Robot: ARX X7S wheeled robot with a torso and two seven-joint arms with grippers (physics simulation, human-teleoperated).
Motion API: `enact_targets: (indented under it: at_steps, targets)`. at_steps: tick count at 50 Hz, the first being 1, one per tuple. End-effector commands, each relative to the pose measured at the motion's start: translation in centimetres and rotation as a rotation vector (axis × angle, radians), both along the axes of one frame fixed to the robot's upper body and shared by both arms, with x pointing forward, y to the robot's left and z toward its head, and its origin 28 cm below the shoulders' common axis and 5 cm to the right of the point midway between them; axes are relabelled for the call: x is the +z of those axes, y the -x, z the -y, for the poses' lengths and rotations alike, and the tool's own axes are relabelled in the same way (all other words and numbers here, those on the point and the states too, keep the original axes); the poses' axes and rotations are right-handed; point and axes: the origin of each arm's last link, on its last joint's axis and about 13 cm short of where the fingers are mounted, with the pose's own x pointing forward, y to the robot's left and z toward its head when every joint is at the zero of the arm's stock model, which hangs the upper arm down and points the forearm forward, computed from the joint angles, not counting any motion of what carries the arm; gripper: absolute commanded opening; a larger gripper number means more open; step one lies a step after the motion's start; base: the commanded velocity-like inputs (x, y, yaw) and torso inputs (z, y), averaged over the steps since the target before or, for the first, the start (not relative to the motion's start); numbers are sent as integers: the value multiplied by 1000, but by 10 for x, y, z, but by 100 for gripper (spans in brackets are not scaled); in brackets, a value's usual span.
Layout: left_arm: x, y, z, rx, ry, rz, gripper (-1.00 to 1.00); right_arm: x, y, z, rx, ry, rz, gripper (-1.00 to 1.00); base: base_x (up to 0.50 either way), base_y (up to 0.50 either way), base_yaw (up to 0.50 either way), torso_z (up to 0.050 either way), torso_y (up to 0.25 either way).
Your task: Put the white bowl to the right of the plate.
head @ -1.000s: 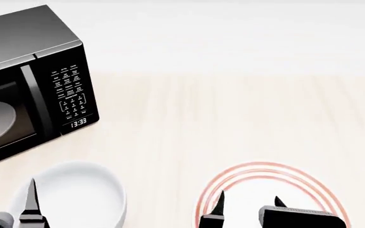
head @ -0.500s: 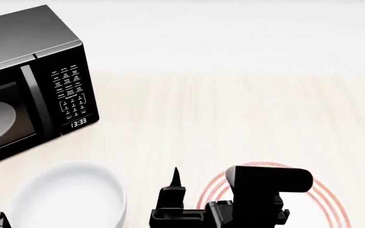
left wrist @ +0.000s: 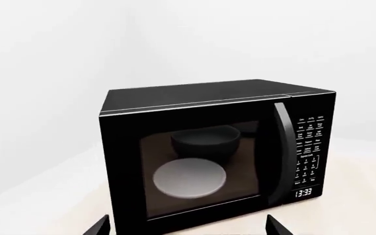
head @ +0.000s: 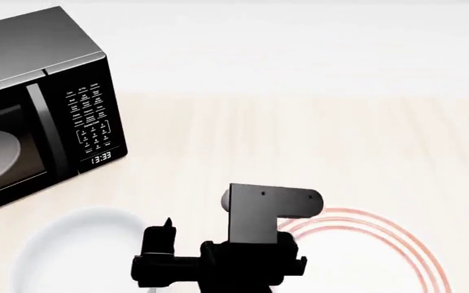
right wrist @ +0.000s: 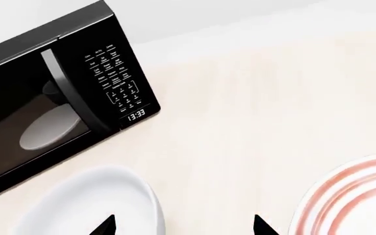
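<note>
The white bowl (head: 76,247) sits at the table's near left, in front of the microwave. The plate (head: 389,244) with red-orange rings lies to its right, partly covered by my right arm. My right gripper (right wrist: 184,226) is open above the bowl's right rim. One fingertip (right wrist: 106,225) is over the bowl (right wrist: 86,203), the other over bare table short of the plate (right wrist: 354,203). My left gripper (left wrist: 188,227) is open and faces the microwave door. Neither bowl nor plate shows in the left wrist view.
A black microwave (head: 39,104) stands at the back left, its door shut, with a pale disc (left wrist: 189,177) behind the glass. The light wooden table (head: 300,146) stretches behind and to the right of the plate.
My right arm has swung left from over the plate to the bowl's right rim. My left gripper has slid out of the head view at the lower left.
</note>
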Motion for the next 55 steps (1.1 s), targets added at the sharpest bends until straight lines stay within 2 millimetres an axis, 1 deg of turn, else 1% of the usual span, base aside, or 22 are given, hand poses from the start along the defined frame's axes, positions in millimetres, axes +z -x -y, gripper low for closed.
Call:
enact_targets:
  at_steps: [1, 2, 4, 5, 7, 8, 10, 11, 14, 15, 17, 19, 22, 26, 35, 41, 47, 55]
  targets:
    - [0, 0, -6, 16, 6, -9, 100, 18, 3, -27, 42, 110, -41, 100, 0, 0, 0, 0, 0]
    - [0, 1, -6, 16, 5, -9, 100, 21, 3, -31, 49, 133, -47, 100, 0, 0, 0, 0, 0]
    - [1, 2, -6, 14, 5, -7, 100, 29, 2, -37, 40, 110, -84, 100, 0, 0, 0, 0, 0]
    - [1, 2, -6, 15, 3, -4, 100, 33, 2, -40, 68, 96, -130, 100, 0, 0, 0, 0, 0]
    - [1, 2, -7, 17, 5, -3, 100, 39, 0, -45, 57, 100, -161, 100, 0, 0, 0, 0, 0]
    - [2, 3, -7, 18, 5, -3, 100, 40, -1, -46, 57, 105, -167, 100, 0, 0, 0, 0, 0]
    - [2, 3, -7, 16, 6, -1, 100, 39, -1, -51, 102, 173, -212, 100, 0, 0, 0, 0, 0]
    - [1, 3, -6, 11, 7, -2, 100, 41, -3, -53, 129, 146, -254, 100, 0, 0, 0, 0, 0]
    - [1, 3, -5, 2, 2, -1, 100, 44, -9, -56, 126, 134, -302, 100, 0, 0, 0, 0, 0]
    - [1, 3, -5, 1, 1, -2, 100, 47, -15, -58, 121, 117, -329, 100, 0, 0, 0, 0, 0]
    - [1, 3, -5, 0, 1, -1, 100, 51, -21, -60, 92, 135, -343, 100, 0, 0, 0, 0, 0]
    - [1, 3, -5, 1, 0, -1, 100, 53, -23, -61, 94, 123, -370, 100, 0, 0, 0, 0, 0]
    - [1, 2, -5, 3, 0, -2, 100, 56, -26, -63, 85, 122, -382, 100, 0, 0, 0, 0, 0]
    - [1, 3, -4, -2, -4, -1, 100, 57, -28, -67, 57, 162, -402, 100, 0, 0, 0, 0, 0]
    - [1, 3, -4, 17, -11, 4, 100, 61, -37, -77, -57, 205, -360, 100, 0, 0, 0, 0, 0]
    - [1, 3, -4, 12, -15, 4, 100, 58, -41, -83, -70, 213, -359, 100, 0, 0, 0, 0, 0]
    - [2, 5, -4, 10, -16, 10, 100, 42, -52, -92, -66, 232, -391, 100, 0, 0, 0, 0, 0]
    - [2, 5, -3, 9, -18, 11, 100, 31, -59, -98, -79, 260, -413, 100, 0, 0, 0, 0, 0]
